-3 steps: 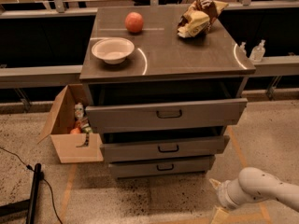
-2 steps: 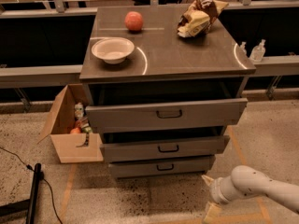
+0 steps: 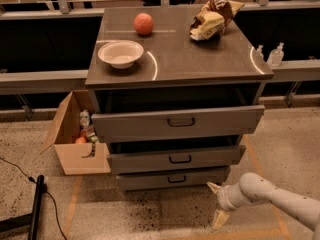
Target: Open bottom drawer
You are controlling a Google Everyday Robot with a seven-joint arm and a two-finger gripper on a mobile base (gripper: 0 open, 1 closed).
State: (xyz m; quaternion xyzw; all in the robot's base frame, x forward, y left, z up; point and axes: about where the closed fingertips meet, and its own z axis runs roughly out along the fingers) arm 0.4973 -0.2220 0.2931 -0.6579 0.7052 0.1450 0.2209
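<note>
Camera view, grey bottom drawer [image 3: 150, 180], small dark loop handle [image 3: 176, 179], gripper [image 3: 217, 203] spread apart near its right.

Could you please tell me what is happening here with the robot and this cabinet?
The robot's arm reaches in low from the right, with its gripper open near the floor, just right of the grey cabinet's bottom drawer. It is not yet touching that drawer's small dark handle. Above it, the top drawer and middle drawer stand partly pulled out. A bowl, a red fruit and a snack bag sit on the cabinet top.
</note>
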